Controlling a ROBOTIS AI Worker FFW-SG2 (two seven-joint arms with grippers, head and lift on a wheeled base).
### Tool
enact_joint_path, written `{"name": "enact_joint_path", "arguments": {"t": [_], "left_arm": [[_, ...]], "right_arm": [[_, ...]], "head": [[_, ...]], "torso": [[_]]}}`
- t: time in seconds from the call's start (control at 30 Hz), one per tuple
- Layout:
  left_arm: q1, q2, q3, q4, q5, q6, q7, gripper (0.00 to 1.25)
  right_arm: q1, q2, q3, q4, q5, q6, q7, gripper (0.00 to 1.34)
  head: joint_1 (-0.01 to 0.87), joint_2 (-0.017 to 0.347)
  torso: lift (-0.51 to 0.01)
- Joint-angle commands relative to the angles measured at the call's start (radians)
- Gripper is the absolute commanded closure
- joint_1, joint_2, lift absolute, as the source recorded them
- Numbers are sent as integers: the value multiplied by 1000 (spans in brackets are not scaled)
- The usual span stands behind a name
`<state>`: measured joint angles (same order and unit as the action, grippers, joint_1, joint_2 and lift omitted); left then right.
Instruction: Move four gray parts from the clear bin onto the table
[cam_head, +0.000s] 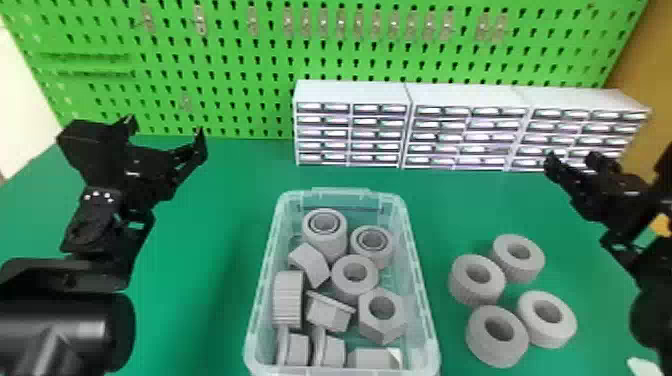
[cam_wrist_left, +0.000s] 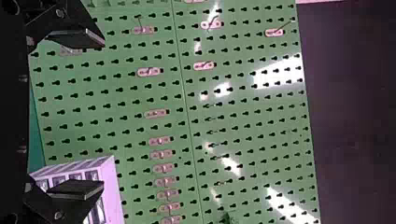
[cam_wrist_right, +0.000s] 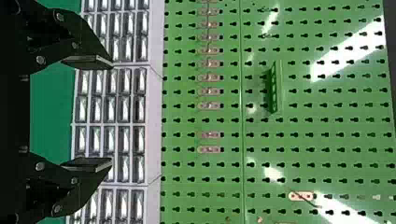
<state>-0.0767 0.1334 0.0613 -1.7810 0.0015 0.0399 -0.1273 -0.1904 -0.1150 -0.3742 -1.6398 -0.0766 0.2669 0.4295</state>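
The left claw (cam_head: 166, 131) hangs near the table's far left corner, its fingers spread wide with a gap between them. From there a broad stretch of green table (cam_head: 215, 200) runs across to the left wall of the clear bin (cam_head: 265, 267), whose far end sits well short of the table's far edge. At least ten gray pieces crowd the bin, a hex nut (cam_head: 370, 325) beside its right wall. Three white drawer cabinets (cam_head: 352, 92) line the far edge, against the green pegboard (cam_head: 250, 65). Right of the bin, with a narrow lane of table between, four gray rings (cam_head: 525, 274) lie flat in a close cluster, holes up. Farther right, the right claw (cam_head: 572, 159) hangs before the rightmost cabinet, also wide apart.
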Motion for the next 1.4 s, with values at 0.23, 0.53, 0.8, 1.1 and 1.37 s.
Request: {"name": "enact_joint_path", "arguments": {"t": [0.23,0.53,0.8,1.1,1.37], "left_arm": [[-2,0,0,0,0,0,1,208],[-2,0,0,0,0,0,1,208],[-2,0,0,0,0,0,1,206],[-2,0,-2,0,0,0,1,206],[-2,0,0,0,0,0,1,208]], "right_arm": [[-3,-2,3,0,-2,0,0,521],[-3,-3,3,0,-2,0,0,522],[-3,-3,3,0,-2,0,0,522],[-3,-8,6,0,-2,0,0,521],[0,-14,12,0,-3,0,0,521]], "head": [[678,34],[678,34],[678,34],[678,34],[678,34]], "torso": [[-50],[-50],[-50],[-50],[-50]]}}
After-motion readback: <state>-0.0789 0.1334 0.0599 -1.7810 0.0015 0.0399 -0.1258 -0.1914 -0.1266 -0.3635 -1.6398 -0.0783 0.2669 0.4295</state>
